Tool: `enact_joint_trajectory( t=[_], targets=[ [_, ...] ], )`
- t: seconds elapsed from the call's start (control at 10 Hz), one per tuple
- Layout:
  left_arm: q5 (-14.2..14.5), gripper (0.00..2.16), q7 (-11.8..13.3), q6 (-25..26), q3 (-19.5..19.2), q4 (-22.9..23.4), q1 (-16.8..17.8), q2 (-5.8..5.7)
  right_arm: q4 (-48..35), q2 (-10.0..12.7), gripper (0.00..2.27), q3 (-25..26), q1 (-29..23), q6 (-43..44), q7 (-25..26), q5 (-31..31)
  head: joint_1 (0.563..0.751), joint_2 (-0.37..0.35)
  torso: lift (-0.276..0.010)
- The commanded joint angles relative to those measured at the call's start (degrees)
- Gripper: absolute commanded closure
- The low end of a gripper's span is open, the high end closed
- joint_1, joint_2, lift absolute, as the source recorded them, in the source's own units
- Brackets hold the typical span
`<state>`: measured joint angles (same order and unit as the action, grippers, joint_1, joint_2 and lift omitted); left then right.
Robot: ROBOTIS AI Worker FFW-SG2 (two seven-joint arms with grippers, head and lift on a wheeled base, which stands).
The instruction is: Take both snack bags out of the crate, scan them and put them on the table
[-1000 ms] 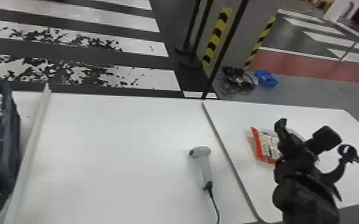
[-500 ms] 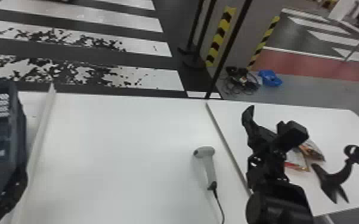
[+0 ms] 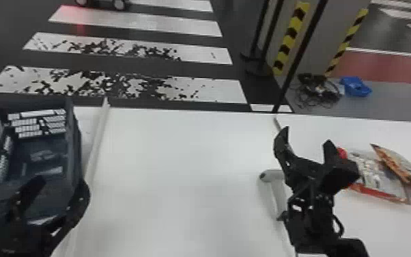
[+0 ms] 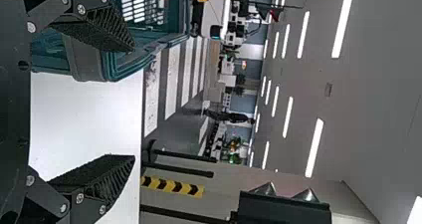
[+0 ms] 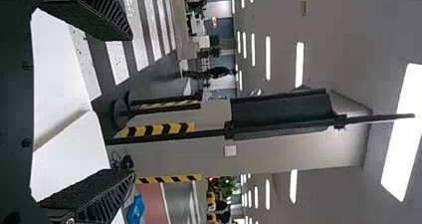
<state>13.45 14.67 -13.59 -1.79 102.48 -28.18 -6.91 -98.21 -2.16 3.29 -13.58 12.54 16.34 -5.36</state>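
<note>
My left gripper [image 3: 61,183] is open over the near part of the blue-grey crate [image 3: 75,147]. In the left wrist view, the open left gripper [image 4: 133,103] has the crate [image 4: 174,41] beyond one finger. A white and red snack bag [image 3: 373,176] lies on the right-hand table, partly behind my right gripper [image 3: 351,164]. An orange and brown snack bag [image 3: 402,167] rests against its far right side. Wide open, the right gripper [image 5: 132,104] holds nothing. The white scanner [image 3: 274,194] lies left of the right arm, which partly covers it.
The white table [image 3: 181,164] spans the middle, with a raised pale strip [image 3: 95,147] beside the crate. A second white table [image 3: 362,232] adjoins at the right. Dark posts [image 3: 300,58] and a striped pillar stand past the far edge.
The head view has swung left, showing more of the crate. My right gripper has moved left from over the bags, uncovering more of them. The left gripper has come further into view by the crate.
</note>
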Motion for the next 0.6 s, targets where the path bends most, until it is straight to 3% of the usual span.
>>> enact_joint_trajectory(
  t=[0.0, 0.5],
  targets=[
    [-0.01, 0.25, -0.17, 0.01, 0.03, -0.35, 0.15, 0.05, -1.19, -0.04, 0.04, -3.73, -3.39, 3.85, 0.71, 2.82, 0.695, -0.135, -0.092],
    [-0.18, 0.25, -1.31, 0.01, 0.73, -1.14, 0.41, 0.23, -1.02, -1.18, 0.04, -12.61, -11.74, 8.77, 1.86, 5.10, 0.695, -0.013, -0.092]
  ],
)
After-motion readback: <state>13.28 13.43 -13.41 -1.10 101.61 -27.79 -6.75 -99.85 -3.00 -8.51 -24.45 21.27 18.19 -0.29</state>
